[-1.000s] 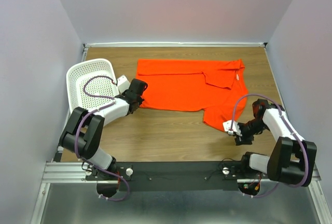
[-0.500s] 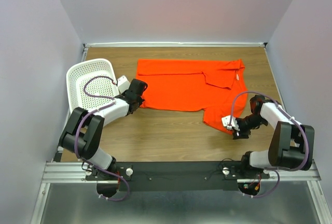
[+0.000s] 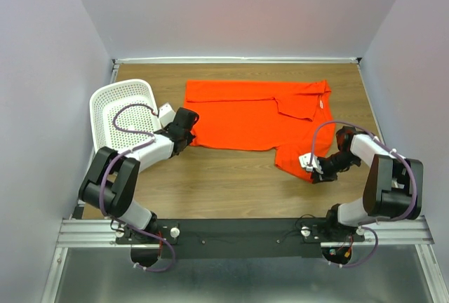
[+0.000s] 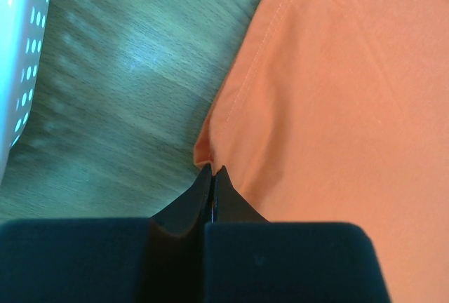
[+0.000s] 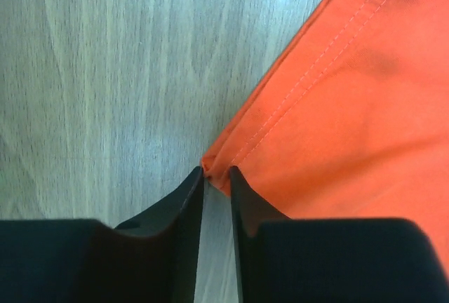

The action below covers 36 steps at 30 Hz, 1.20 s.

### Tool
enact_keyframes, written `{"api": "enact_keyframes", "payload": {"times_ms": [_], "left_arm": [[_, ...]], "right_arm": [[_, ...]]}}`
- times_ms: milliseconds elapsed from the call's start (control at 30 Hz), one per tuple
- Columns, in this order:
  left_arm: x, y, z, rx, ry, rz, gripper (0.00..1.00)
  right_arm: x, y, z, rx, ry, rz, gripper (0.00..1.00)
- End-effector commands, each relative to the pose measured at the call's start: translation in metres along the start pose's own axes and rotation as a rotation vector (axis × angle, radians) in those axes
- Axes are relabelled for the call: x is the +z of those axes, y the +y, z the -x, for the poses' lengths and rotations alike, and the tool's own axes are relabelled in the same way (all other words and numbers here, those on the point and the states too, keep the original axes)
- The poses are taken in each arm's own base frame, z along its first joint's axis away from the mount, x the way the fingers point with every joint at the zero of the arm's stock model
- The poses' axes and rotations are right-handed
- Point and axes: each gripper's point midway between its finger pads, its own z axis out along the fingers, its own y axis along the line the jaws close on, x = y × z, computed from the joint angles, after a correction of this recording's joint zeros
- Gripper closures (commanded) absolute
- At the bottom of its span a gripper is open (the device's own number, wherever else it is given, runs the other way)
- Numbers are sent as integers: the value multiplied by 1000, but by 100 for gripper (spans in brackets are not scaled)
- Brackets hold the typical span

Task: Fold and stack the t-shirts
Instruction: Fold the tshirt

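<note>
The orange-red t-shirt (image 3: 252, 113) lies spread on the wooden table, partly folded, with a small white neck label (image 3: 324, 104) at its right. My left gripper (image 3: 188, 126) is at the shirt's near left corner. In the left wrist view its jaws (image 4: 212, 171) are shut, with the shirt's (image 4: 337, 92) hem corner pinched at their tips. My right gripper (image 3: 313, 174) is at the shirt's near right corner. In the right wrist view its jaws (image 5: 216, 171) stand a narrow gap apart, with the shirt's (image 5: 358, 92) stitched hem corner between the tips, low on the table.
A white perforated plastic basket (image 3: 123, 106) stands at the left edge, just left of my left arm; its wall also shows in the left wrist view (image 4: 14, 50). Bare wooden table (image 3: 224, 177) lies in front of the shirt. Grey walls close in the table on three sides.
My right gripper has moved left and a little away from the table's near edge, up to the shirt's near right corner. The left arm and the shirt have not moved.
</note>
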Motion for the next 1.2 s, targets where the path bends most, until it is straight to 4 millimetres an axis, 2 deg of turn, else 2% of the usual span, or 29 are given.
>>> {"api": "enact_keyframes", "payload": {"times_ms": [0,100,200,433,500,533,733,933,1167], "left_arm": [[-6,0,4,-8,-8,-20,100],[-8,-1,4,-7,-8,-29,100],[-11,-4,6,-8,-7,-45,100],[-22,-12,9,17,-3,-110,100],[-25,-14,11,22,-8,-126,100],[-26,-14,12,27,-9,-127,100],[-29,-16,16,37,-17,-141,100],[-30,-15,20,23,-19,-148,100],[-29,-14,35,-9,-35,-156,100]], "right_arm": [[6,-16,-16,-120,55,-23,80],[5,-14,-14,-107,54,-32,86],[-2,-22,-6,-67,35,-80,95],[-30,-36,28,52,-48,-182,97],[-44,-45,41,100,-81,-231,97],[-45,-43,42,127,-84,-233,97],[-71,-65,63,227,-161,-316,99],[-105,-91,71,328,-255,-411,99],[-134,-113,60,438,-312,-503,99]]}}
